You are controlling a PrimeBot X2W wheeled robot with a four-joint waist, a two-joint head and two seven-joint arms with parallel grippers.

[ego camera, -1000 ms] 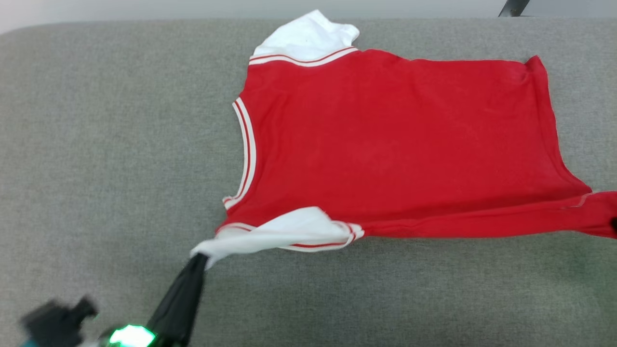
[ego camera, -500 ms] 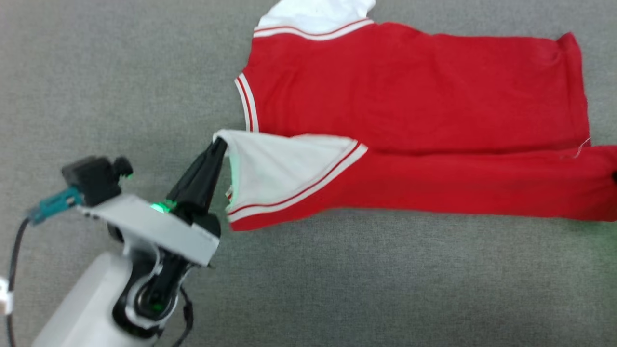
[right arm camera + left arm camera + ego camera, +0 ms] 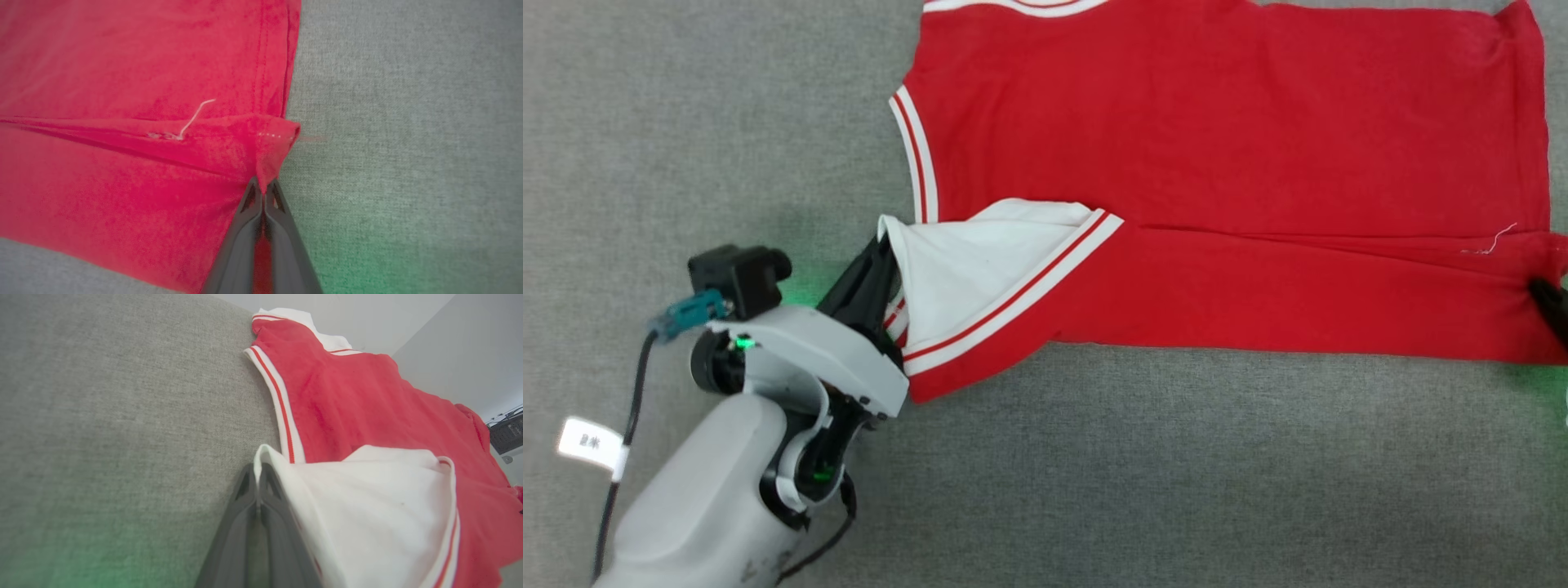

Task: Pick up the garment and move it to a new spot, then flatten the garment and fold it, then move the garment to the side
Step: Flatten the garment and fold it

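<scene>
Head view: garment [image 3: 1217,147] flat on grey surface [image 3: 1094,490], 12 to 3 o'clock. Near long edge newly turned over toward 12, so lengthwise fold judged under way. Left hand [image 3: 885,249] at 9, clamped on white sleeve [image 3: 980,261]. Right hand [image 3: 1553,306] at 3, grip unclear here. Left wrist view: sleeve edge pinched between closed fingers. Right wrist view: closed tight on hem corner [image 3: 271,151], settling what overhead left open.

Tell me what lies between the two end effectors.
In the head view, the folded-over near edge of the T-shirt spans the stretch; the left end effector and right end effector each pinch one end.
</scene>
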